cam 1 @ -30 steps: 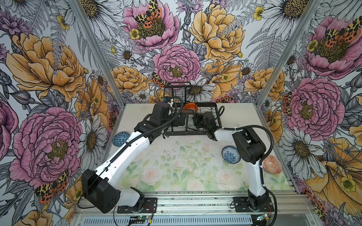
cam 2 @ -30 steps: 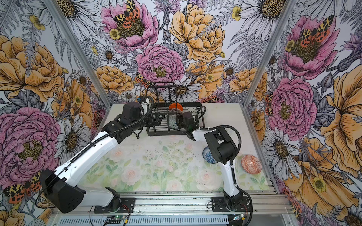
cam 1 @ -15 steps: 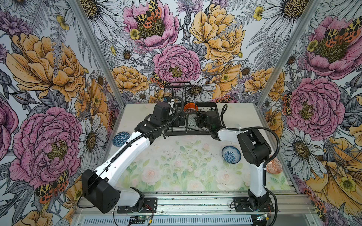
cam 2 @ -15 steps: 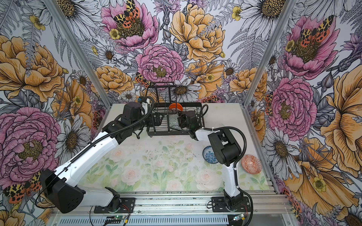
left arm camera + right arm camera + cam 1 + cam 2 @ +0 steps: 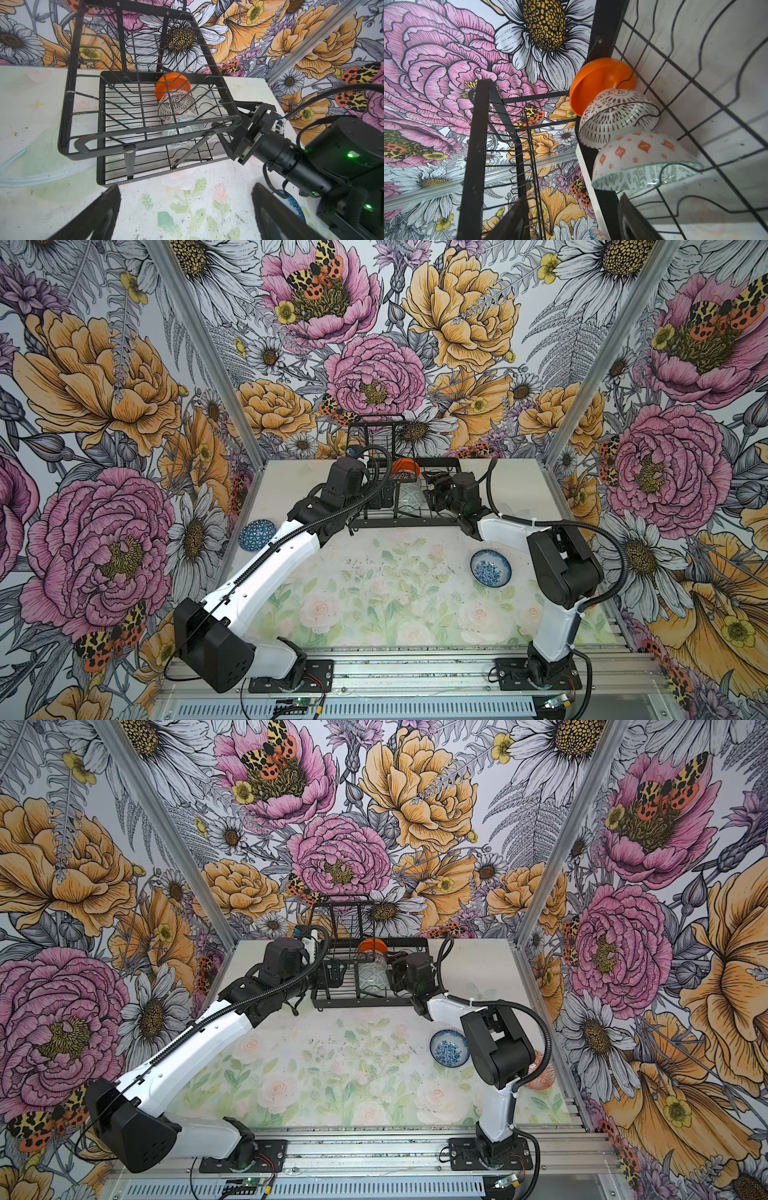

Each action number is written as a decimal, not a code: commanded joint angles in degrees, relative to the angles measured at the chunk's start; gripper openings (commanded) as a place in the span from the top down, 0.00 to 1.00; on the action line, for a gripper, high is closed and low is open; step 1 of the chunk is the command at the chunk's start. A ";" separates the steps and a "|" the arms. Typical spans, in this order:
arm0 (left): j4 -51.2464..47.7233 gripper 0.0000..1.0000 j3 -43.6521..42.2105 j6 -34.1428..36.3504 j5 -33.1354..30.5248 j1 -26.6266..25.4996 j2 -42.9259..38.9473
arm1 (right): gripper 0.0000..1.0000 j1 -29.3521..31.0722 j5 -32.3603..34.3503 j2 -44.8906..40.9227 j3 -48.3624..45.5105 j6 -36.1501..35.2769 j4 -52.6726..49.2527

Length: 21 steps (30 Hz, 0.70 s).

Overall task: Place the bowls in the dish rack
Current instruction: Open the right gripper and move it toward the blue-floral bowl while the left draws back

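Since a second ago the right arm's elbow (image 5: 561, 568) has swung outward and now half hides the red-orange patterned bowl (image 5: 542, 1078), while the left arm has kept its place. Both arms work over a tabletop (image 5: 374, 572) printed with pale roses and green leaves and flecked with dark specks. It is closed in on three sides by wallpaper (image 5: 374, 377) of bold pink peonies, orange blooms, daisies and spotted moths, with a ribbed aluminium rail (image 5: 415, 668) carrying the arm bases. The right hand (image 5: 571, 197) is released, its dark fingers spread with nothing between them. Just ahead of its fingertips, apart from them, the grey-green bowl (image 5: 639, 153) stands on edge in the dish rack (image 5: 399, 524), glossy, with orange diamonds on its white outside. Beyond it, farther from that hand, lean a white lattice bowl (image 5: 616, 114) and a plain matte orange bowl (image 5: 598, 83), the three overlapping in a row among the slotted wires. The rack is thin black wire on a flat rectangular frame with a raised smaller basket tier. The left hand (image 5: 187, 187) hangs released too, fingers wide over the tabletop close by the rack. A blue-white floral bowl (image 5: 490, 568) sits mouth up well behind the right hand, and a blue geometric bowl (image 5: 257, 534) lies well apart from the left hand.
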 commanded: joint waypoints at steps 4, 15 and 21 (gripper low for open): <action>0.19 0.01 -1.34 -0.80 -3.64 -0.37 -2.26 | 0.14 -2.29 -3.19 -7.38 -2.57 -9.77 -6.46; 0.42 0.01 1.96 -4.40 -4.49 -3.60 2.51 | 0.01 -3.86 -2.59 -22.24 -9.60 -34.04 -26.22; 0.40 0.01 3.67 -5.62 -7.83 -4.60 3.90 | 0.01 -3.99 0.19 -30.86 -16.27 -41.36 -30.60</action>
